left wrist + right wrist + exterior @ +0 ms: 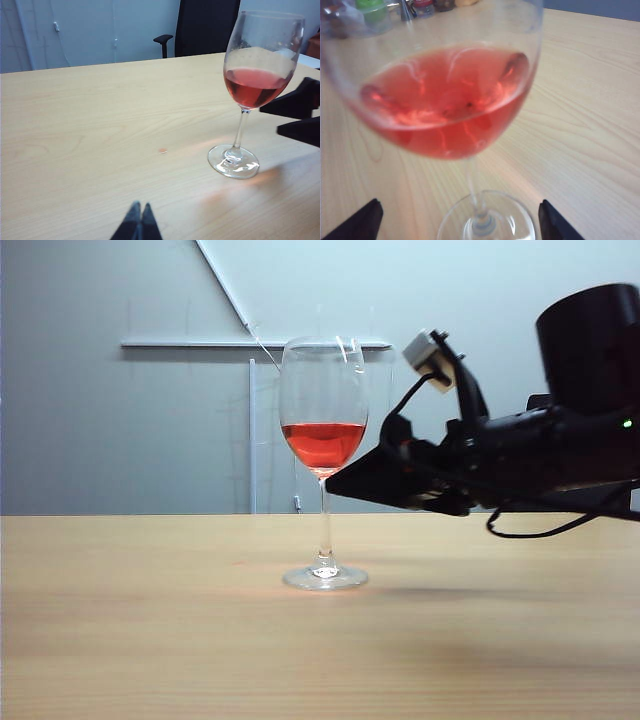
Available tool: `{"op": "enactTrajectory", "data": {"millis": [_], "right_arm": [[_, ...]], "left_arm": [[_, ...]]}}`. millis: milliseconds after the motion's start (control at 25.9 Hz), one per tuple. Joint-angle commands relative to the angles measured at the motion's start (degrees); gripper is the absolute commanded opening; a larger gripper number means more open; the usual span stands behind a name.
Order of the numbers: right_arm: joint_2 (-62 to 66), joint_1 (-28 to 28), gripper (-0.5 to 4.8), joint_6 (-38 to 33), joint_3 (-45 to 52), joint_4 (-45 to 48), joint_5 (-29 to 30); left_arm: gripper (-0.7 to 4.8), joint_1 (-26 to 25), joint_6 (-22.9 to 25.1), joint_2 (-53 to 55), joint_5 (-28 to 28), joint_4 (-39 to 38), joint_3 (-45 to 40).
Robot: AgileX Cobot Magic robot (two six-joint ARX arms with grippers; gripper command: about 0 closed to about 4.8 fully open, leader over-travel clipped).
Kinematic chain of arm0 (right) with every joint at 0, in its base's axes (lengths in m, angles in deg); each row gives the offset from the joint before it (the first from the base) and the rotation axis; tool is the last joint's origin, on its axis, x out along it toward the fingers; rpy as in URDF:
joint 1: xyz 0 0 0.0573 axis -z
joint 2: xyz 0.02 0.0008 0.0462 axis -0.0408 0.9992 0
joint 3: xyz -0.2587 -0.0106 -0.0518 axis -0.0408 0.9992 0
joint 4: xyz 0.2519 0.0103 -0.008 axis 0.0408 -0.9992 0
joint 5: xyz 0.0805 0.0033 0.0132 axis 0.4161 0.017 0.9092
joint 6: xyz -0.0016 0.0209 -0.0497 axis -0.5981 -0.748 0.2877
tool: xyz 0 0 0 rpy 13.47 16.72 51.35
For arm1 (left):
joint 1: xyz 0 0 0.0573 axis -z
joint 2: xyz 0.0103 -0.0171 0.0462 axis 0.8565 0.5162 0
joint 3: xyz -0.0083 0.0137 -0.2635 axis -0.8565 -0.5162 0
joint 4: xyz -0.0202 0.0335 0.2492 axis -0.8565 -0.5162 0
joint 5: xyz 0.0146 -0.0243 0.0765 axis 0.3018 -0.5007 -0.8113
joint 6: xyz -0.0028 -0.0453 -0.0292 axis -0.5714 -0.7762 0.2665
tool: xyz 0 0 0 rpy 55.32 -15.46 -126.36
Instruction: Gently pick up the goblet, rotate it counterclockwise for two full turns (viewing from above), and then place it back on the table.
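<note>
R gripper (457,220): fingers (357,222) spread wide, one each side of the goblet (323,440) stem, not touching it, holding nothing. In the exterior view it reaches in from the right, tips at the top of the stem, just below the red liquid. L gripper (137,225): fingers (131,222) pressed together, empty, low over the bench (150,620), well apart from the goblet. Goblet upright, foot flat on bench near centre. Bench light wood grain. Grey wall behind; a dark chair (205,25) past the far edge.
</note>
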Motion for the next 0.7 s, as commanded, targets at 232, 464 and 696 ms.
{"op": "enactTrajectory", "data": {"millis": [232,464,696], "right_arm": [[4.4,-1.8,4.23,0.3,-4.8,1.6,0.2],[8.1,-2.6,4.22,0.2,-7.5,4.4,-0.3],[10.7,-2.6,4.17,0.2,-10.4,4.5,-0.3]], "left_arm": [[-0.05,0.0,0.4,0.0,0.0,0.4,0.1],[-0.05,0.0,0.4,0.0,0.0,0.5,0.1],[-0.05,0.0,0.4,0.0,0.0,0.5,0.1]]}}
